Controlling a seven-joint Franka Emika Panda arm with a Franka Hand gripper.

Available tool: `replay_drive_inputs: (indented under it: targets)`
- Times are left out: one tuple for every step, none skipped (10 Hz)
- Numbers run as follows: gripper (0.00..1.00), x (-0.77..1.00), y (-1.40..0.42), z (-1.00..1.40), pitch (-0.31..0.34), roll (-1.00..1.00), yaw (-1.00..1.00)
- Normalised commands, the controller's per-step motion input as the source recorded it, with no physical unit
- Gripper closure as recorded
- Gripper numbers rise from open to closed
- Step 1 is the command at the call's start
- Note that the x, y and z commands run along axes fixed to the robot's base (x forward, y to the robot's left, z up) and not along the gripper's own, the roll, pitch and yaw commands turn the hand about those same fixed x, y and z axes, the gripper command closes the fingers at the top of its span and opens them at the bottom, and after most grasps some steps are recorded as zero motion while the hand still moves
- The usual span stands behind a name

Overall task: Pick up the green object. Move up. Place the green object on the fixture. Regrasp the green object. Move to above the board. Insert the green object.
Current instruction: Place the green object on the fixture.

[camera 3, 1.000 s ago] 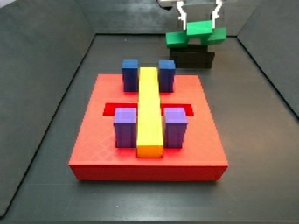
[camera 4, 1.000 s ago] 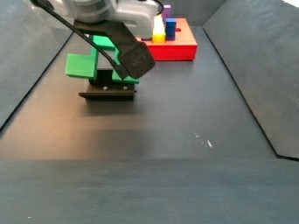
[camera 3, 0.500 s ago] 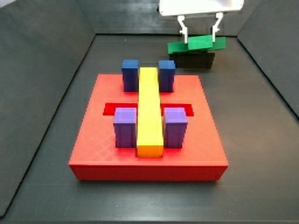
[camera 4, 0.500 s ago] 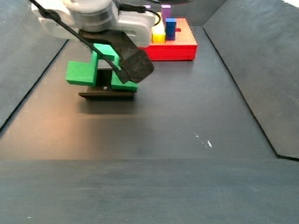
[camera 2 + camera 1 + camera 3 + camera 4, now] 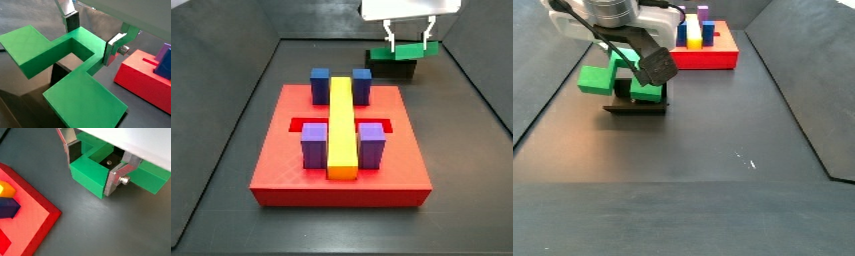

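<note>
Lowered onto the dark fixture (image 5: 389,68), the hand (image 5: 93,167) pinches the stepped green object (image 5: 67,70).

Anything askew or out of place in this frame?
Nothing stands out. The green object sits on the fixture with the gripper around its middle; the board and its blocks look orderly.

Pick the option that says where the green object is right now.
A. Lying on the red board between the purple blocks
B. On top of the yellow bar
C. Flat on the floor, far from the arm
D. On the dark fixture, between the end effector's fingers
D: in a side view the green object sits on the fixture, apart from the board, and the end effector straddles it in a wrist view.
</note>
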Motion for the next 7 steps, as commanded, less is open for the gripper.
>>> replay_drive_inputs:
  targets:
    - [1.0, 0.14, 0.0, 0.0, 0.029, 0.06, 0.0]
    - [1.0, 0.08, -0.02, 0.08, 0.043, 0.0, 0.0]
    - [1.0, 0.01, 0.08, 0.53, 0.017, -0.52, -0.18]
    - [1.0, 0.28, 0.26, 0.73, 0.18, -0.88, -0.15]
    - [1.0, 0.35, 0.29, 0.64, 0.231, -0.94, -0.11]
    - [1.0, 0.36, 0.33, 0.47, 0.297, -1.0, 0.0]
    - [1.0, 0.31, 0.32, 0.27, 0.34, -1.0, 0.0]
